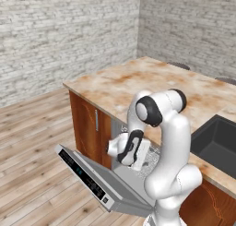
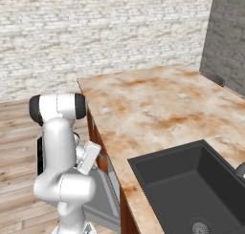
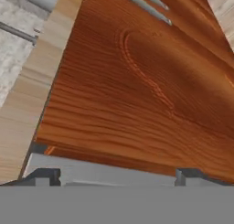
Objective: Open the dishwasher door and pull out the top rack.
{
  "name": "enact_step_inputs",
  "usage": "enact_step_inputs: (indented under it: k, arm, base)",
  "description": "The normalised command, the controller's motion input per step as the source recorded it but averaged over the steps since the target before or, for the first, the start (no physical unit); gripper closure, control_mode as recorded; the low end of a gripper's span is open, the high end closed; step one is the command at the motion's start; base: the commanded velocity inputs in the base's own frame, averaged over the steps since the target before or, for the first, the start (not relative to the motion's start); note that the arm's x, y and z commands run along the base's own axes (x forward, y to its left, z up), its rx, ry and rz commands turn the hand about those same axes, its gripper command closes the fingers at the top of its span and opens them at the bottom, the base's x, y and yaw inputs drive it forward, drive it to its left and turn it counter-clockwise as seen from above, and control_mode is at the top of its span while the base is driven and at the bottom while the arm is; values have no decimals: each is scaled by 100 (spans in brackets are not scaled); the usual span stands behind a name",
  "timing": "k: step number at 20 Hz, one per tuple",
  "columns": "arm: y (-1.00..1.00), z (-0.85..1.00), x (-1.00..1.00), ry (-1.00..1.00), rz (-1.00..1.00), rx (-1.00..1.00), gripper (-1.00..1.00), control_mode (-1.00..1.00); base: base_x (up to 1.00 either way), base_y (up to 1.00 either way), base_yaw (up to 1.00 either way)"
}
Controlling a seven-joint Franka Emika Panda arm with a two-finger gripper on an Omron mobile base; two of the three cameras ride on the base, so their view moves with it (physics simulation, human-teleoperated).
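A: Left base view: the dishwasher door (image 1: 99,182) is hanging well open at seven o'clock, control strip (image 1: 85,175) up. The top rack (image 1: 150,159) is peeking out of the cavity behind the forearm.

B: Right base view: the arm is covering most of the door (image 2: 101,196).

A: Hand view: the gripper (image 3: 117,175), spread wide and empty, is facing the wooden cabinet door (image 3: 146,90). I'd say it should be turning toward the rack's front wire, entering level.

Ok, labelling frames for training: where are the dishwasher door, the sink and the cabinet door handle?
dishwasher door (image 1: 85,172): left base view, black control strip.
sink (image 2: 191,180): right base view, basin floor.
cabinet door handle (image 1: 96,120): left base view, bar's middle.
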Motion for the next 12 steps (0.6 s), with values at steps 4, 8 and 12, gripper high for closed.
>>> enact_step_inputs:
  k: [4, 8, 12]
  arm:
    - [18, -66, 42, -3, 10, 15, -100, -100]
    - [11, -34, 56, -19, 1, -2, -100, -100]
    - [21, -28, 43, -29, -2, -2, -100, -100]
  base:
    - [0, 0, 0]
    - [0, 0, 0]
    - [0, 0, 0]
